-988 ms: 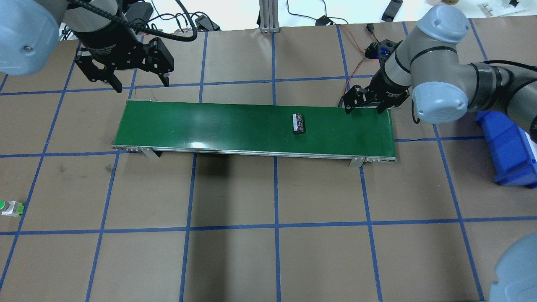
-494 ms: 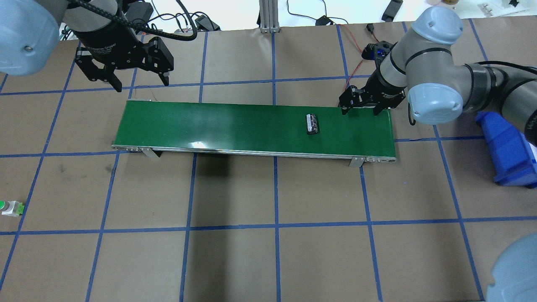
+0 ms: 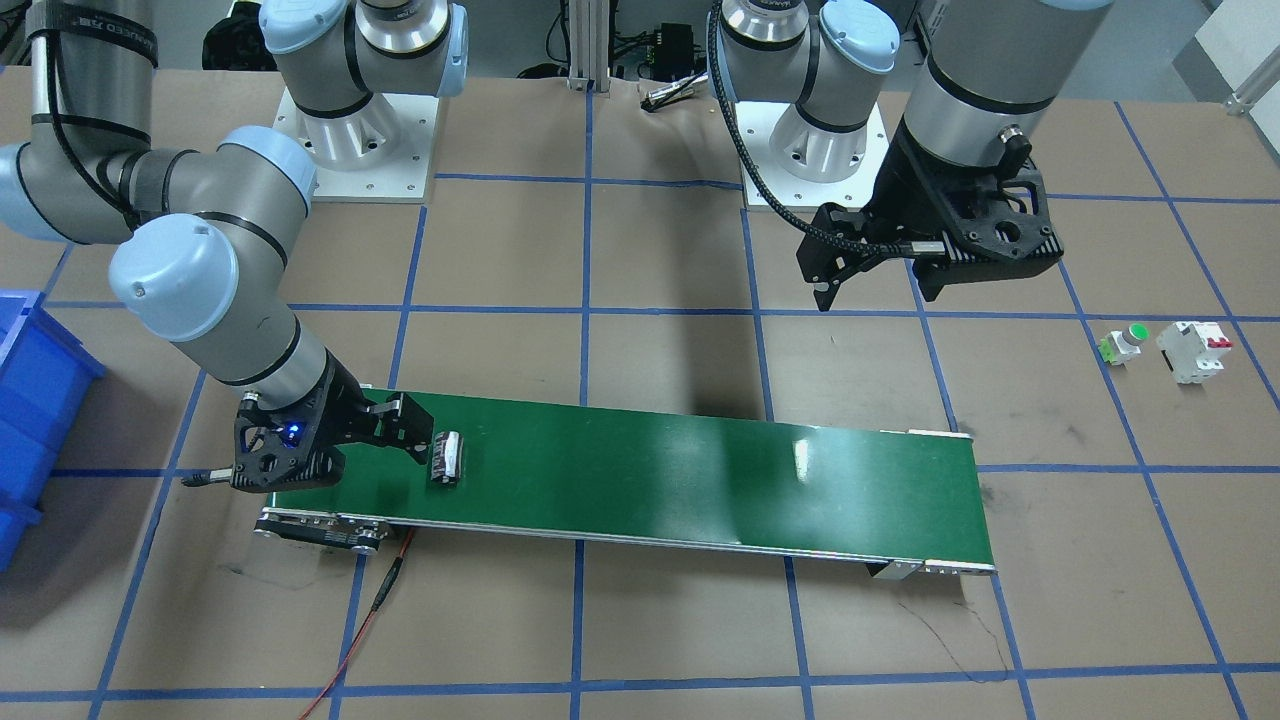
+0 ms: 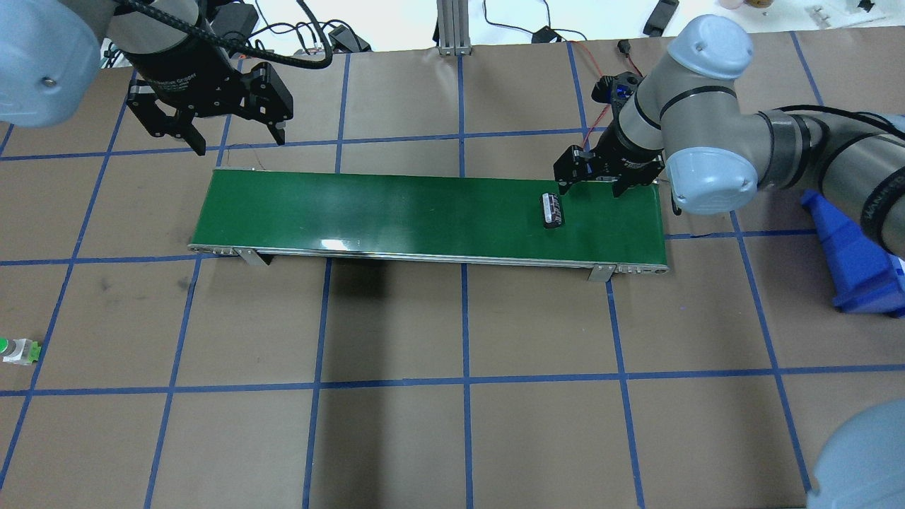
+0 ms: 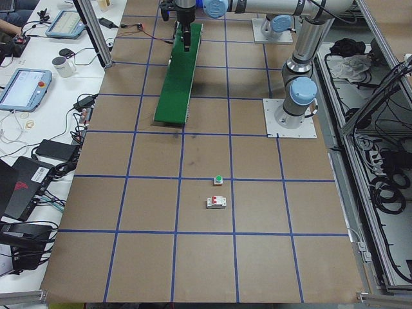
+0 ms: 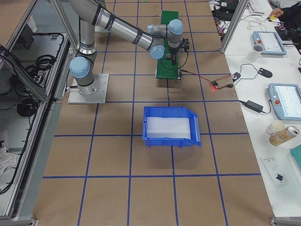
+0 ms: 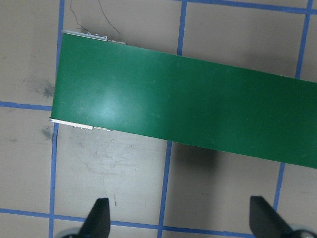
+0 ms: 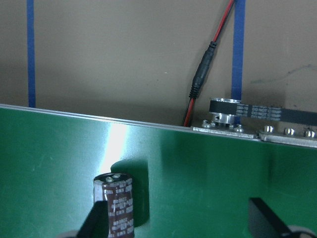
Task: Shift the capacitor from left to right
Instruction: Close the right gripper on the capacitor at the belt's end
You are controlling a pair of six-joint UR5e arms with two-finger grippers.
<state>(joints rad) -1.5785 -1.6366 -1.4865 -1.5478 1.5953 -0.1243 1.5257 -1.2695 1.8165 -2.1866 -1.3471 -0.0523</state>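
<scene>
The capacitor is a small black cylinder with whitish markings. It lies on its side on the green conveyor belt, near the belt's right end. My right gripper is open, low over the belt's far edge, just right of the capacitor. In the right wrist view the capacitor lies close to one fingertip, not gripped. In the front view the capacitor lies just off the right gripper's finger. My left gripper is open and empty, above the table behind the belt's left end.
A blue bin stands on the table right of the belt. A green-capped push button and a white breaker sit far out on my left. A red cable runs to the belt's right end.
The capacitor has travelled to the right along the belt. My right gripper has moved left along the belt's far edge, closing in on it. The left arm has not moved.
</scene>
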